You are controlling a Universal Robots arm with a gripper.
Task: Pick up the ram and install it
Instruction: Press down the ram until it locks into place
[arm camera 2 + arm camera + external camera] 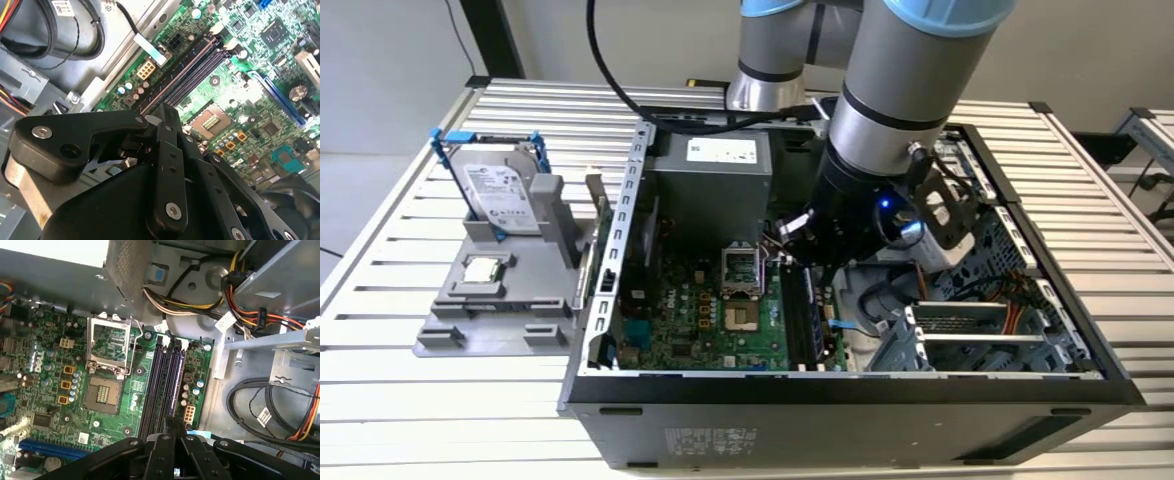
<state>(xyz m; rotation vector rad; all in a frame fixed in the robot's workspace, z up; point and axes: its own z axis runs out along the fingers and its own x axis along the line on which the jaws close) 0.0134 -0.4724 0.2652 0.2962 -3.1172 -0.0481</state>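
We see the ram [173,382], a thin dark stick, apparently seated edge-on in the motherboard's black slots [154,385] inside the open computer case [607,300]. Directly above it, the gripper [171,432] has its fingers pressed together, holding nothing.

matt black plastic jaws, glossy motherboard [60,390]

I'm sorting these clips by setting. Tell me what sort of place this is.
Probably a robotics lab bench set up for computer assembly. An open black desktop computer case with a green motherboard lies on a slatted aluminium table, beside a grey parts fixture holding a silver hard drive.
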